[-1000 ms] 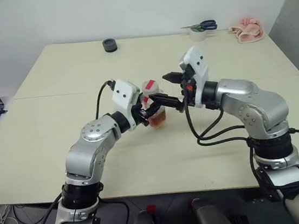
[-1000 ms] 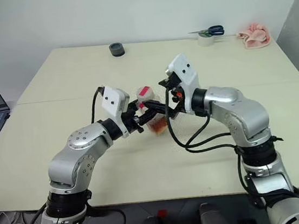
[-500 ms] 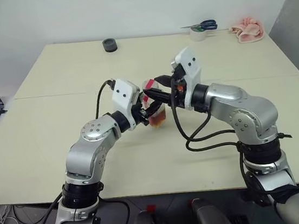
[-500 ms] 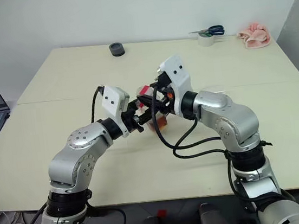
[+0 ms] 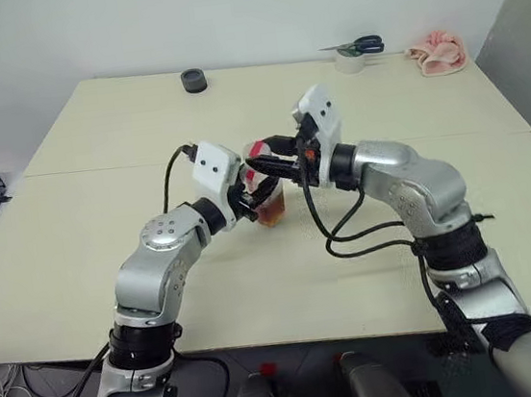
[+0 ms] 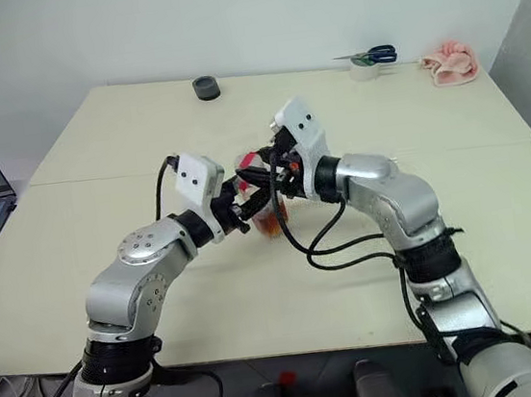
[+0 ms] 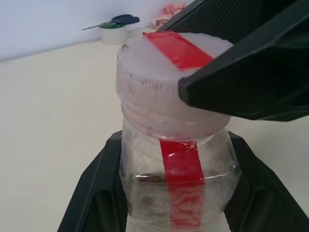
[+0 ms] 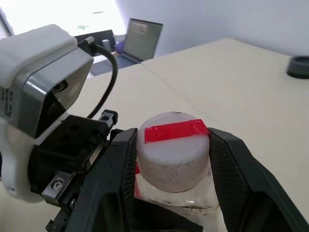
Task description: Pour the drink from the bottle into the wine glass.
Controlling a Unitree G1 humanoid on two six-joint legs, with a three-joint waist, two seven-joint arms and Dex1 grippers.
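Gripper [image 8: 171,159] of the right arm is closed around the white, red-taped cap [image 8: 174,147] of the small clear plastic bottle [image 7: 176,174], whose squarish body is clamped by the left gripper [image 7: 174,193] just above the pale surface [image 5: 104,228]. Reddish-brown drink [image 5: 271,214] is seen low in the bottle. Uncapping is judged to be the step in hand; a twist of the cap is called for next. No writing can be read on the red label strip [image 7: 182,179]. Scissors [image 5: 355,47] lie well apart.
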